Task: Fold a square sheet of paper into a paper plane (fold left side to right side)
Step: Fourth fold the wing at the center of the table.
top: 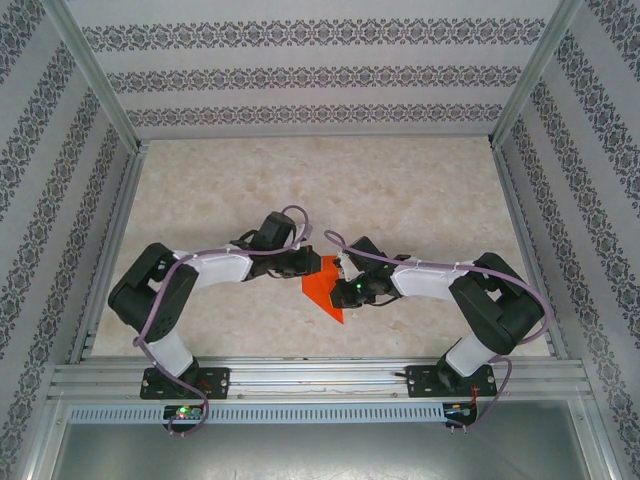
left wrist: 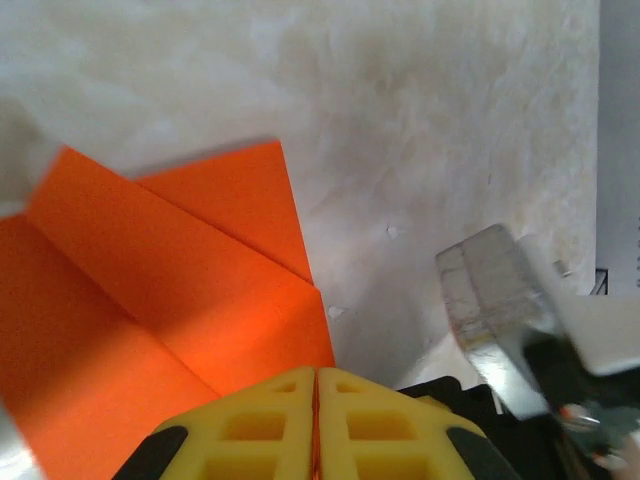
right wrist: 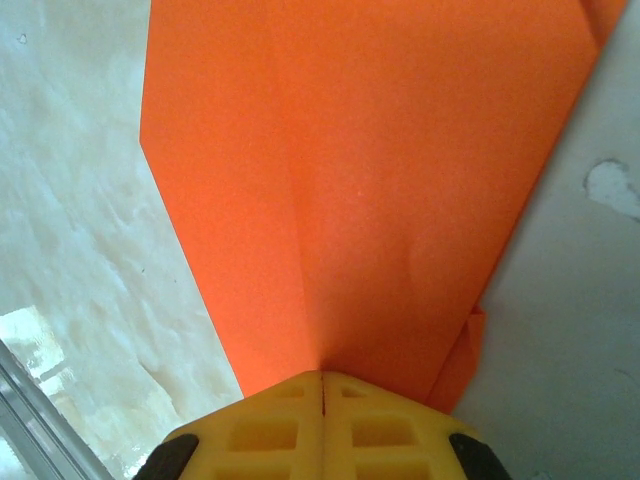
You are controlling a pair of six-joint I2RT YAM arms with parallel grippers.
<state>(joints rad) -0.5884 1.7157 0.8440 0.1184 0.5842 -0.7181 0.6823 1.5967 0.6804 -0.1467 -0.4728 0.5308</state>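
- Square sheet of paper (top: 325,290), bright orange and partly folded with creases showing, lies at the middle of the pale table (top: 420,200), between the 2 arms, as I watch from the overhead camera.
- Left gripper (top: 308,265) is near the sheet's far-left edge; on its wrist camera I see the yellow fingers (left wrist: 260,420) almost shut with the paper (left wrist: 150,300) below them.
- Right gripper (top: 345,285) sits at the sheet's right side; its own camera shows the jaws clamped tight on the paper (right wrist: 360,180), which fans out from the tips.
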